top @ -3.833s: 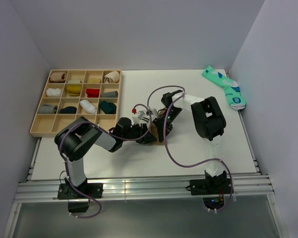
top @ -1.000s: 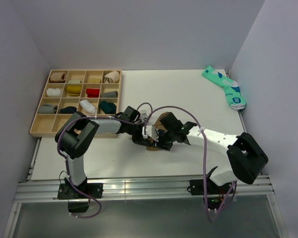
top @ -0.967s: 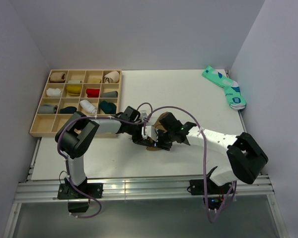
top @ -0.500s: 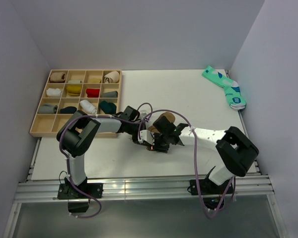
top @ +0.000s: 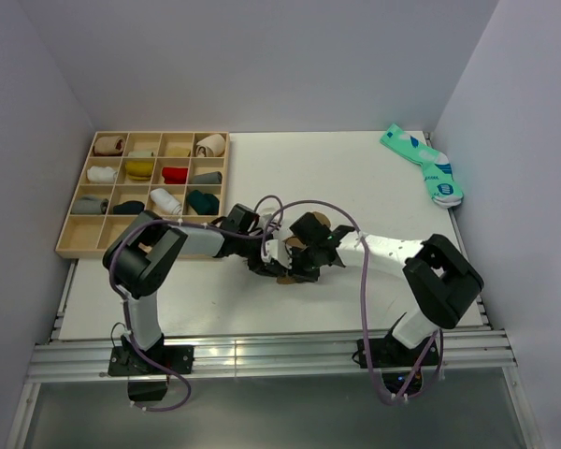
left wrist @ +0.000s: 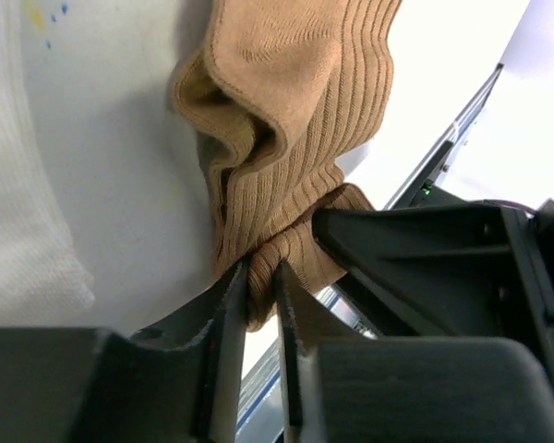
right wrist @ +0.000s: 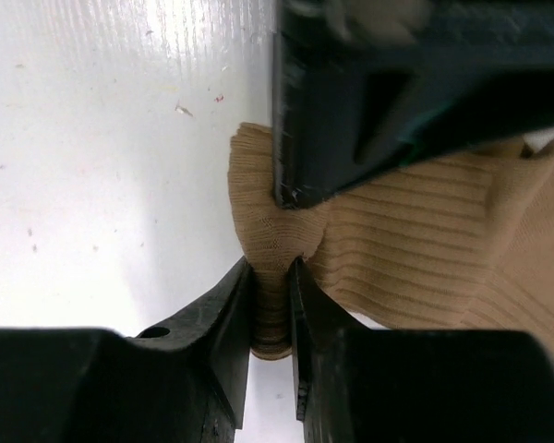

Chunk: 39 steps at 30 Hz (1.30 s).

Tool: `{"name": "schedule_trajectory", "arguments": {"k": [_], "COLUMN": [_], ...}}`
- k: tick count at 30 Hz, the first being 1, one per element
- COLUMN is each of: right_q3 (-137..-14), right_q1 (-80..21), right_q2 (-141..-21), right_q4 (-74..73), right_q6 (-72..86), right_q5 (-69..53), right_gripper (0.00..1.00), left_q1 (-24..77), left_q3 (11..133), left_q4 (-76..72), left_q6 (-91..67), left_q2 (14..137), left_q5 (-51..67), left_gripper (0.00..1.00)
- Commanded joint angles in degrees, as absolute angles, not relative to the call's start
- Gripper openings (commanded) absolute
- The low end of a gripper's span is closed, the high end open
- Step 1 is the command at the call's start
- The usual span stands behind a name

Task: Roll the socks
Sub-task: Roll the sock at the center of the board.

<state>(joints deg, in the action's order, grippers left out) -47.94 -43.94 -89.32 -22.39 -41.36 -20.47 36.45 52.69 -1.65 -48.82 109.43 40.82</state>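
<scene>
The tan-brown sock [top: 285, 277] lies bunched at the table's middle, between both grippers. My left gripper [top: 266, 264] is shut on a fold of the tan sock [left wrist: 286, 138], pinched between its fingertips [left wrist: 233, 286]. My right gripper [top: 304, 262] comes in from the right and is shut on another fold of the same sock [right wrist: 425, 240]; the left gripper's black body [right wrist: 397, 83] sits just above it. The teal pair [top: 423, 165] lies flat at the far right corner. White ribbed fabric [left wrist: 18, 185] lies left of the tan sock in the left wrist view.
A wooden compartment tray [top: 75, 245] at the back left holds several rolled socks. The side walls stand close to the table's left and right edges. Purple cables loop over both arms near the middle.
My right gripper has closed onto a fold of the tan sock, and the right arm's elbow has swung right. My left gripper's jaws have closed further and pinch the sock.
</scene>
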Motion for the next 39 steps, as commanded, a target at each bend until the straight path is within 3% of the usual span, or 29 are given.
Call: {"name": "schedule_trajectory", "arguments": {"k": [1,13,23,39], "right_q3": [-51.1,-59.6,-69.1,-74.9], "right_q1": [-40.6,-29.9,-26.0,-21.4], "right_q2": [-89.9,-97.5,-108.3,-116.6], "right_q4": [-27.2,-42.7,-56.9,-63.6], "right_q6": [-41.0,-46.2,-50.3,-50.1], "right_q5": [-26.5,-42.0,-49.7,-50.4], "right_gripper": [0.22,0.2,0.2,0.2], "left_q1": [36.7,37.1,42.4,46.3], "left_q3": [49.8,42.1,41.3,39.2], "left_q4": [-4.5,-14.3,-19.8,-37.1], "left_q6": [-50.4,-56.0,-46.8,-36.9], "left_q2": [107.1,96.8,89.9,98.4], "left_q5": [36.1,25.3,13.5,18.3], "left_gripper": [0.25,0.33,0.36,0.41]}}
